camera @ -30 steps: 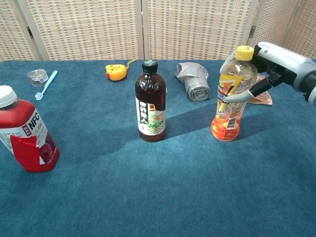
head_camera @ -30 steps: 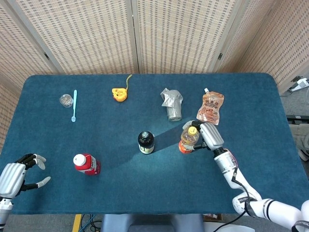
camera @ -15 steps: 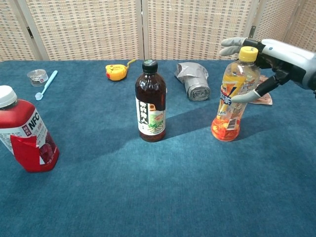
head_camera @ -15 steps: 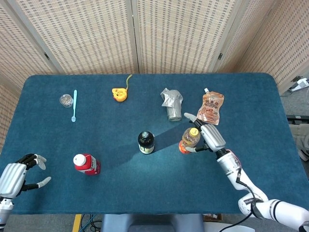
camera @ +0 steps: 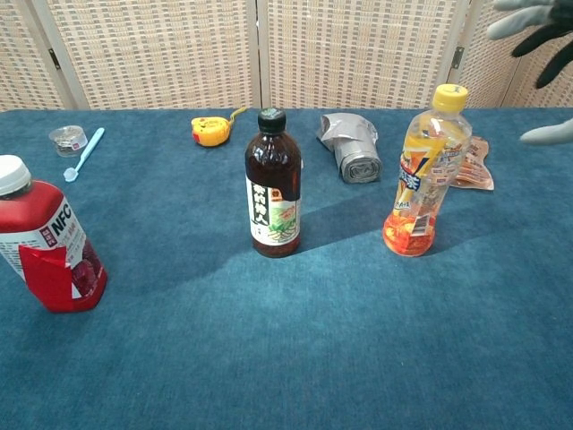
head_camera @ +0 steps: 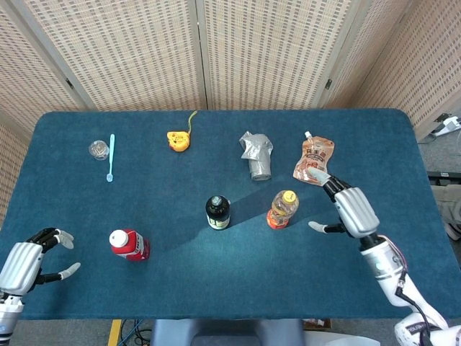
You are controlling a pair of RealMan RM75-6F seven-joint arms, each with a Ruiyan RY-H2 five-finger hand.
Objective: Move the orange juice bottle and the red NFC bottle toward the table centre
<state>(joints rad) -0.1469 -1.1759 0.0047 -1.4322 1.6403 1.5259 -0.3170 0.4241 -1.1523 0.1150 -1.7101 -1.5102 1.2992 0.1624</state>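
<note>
Two bottles matter here. The orange juice bottle (head_camera: 282, 208) stands upright just left of the empty right hand (head_camera: 351, 209), fingers spread, near the dark soy sauce bottle (head_camera: 217, 212) at mid-counter (probably placed). The red NFC bottle (head_camera: 129, 244) waits right of the left hand (head_camera: 25, 260), which is empty with fingers apart. Teal cloth covers the counter (head_camera: 180, 288); woven screens (head_camera: 137, 50) stand behind.

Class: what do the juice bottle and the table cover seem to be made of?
Juice bottle: likely clear glossy plastic, since the orange liquid shows through its wall, with an opaque yellow cap. Table cover: apparently matte blue fabric with a soft, carpet-like nap.
</note>
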